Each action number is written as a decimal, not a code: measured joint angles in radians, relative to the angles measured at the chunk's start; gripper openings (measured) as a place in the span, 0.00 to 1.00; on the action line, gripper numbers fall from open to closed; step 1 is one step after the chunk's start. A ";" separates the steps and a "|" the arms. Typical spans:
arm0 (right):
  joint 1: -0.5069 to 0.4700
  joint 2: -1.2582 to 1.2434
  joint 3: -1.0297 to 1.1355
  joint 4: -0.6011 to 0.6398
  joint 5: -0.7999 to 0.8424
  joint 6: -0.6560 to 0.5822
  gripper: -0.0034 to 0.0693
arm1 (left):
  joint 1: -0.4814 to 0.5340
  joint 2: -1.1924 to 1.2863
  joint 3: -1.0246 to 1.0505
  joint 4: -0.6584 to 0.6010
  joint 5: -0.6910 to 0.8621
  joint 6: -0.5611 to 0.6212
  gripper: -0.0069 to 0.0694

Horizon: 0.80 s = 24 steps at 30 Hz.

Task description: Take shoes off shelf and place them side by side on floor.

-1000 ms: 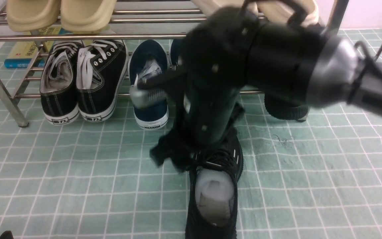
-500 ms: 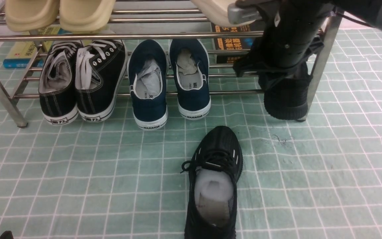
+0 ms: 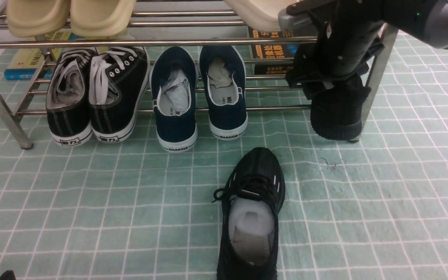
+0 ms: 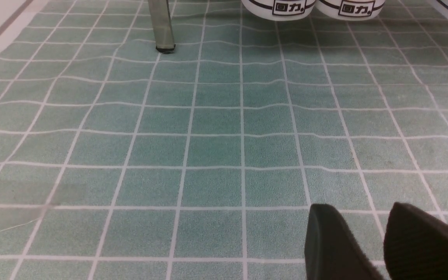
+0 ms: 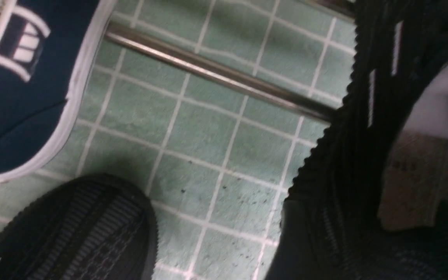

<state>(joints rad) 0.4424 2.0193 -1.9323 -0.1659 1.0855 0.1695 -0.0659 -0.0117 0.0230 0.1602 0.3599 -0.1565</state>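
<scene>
Looking from largest to smallest, the pale green floor with its white grid fills most of the front view. The steel shelf runs across the upper part of the frame. The right arm comes in from the upper right corner and points steeply down toward the right end of the lower tier.

One of the black knit shoes lies on the floor at the lower centre, with its toe toward the shelf. The other shoe rests on the lower bars at the upper right, with its heel hanging over the front bar, directly under the arm.

The right claw sits on top of this shoe, near its opening. Dark parts hide the jaws, so I cannot tell if it is open or gripping. The left claw hovers low over bare floor with its fingers a little apart and holds nothing.

The step, as I judge it, is to take the second shoe. It would be good to pinch the collar or heel wall firmly and to lift before pulling, so that the sole clears the bar. The shoe then goes just beside the first one, with the toes in the same direction.
</scene>
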 joint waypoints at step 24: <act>0.000 0.124 -0.009 -0.061 -0.086 -0.004 0.37 | 0.000 0.000 0.000 0.000 0.000 0.000 0.41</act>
<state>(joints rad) 0.4424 2.1435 -1.9418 -0.2271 0.9993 0.1653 -0.0659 -0.0117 0.0230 0.1602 0.3599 -0.1565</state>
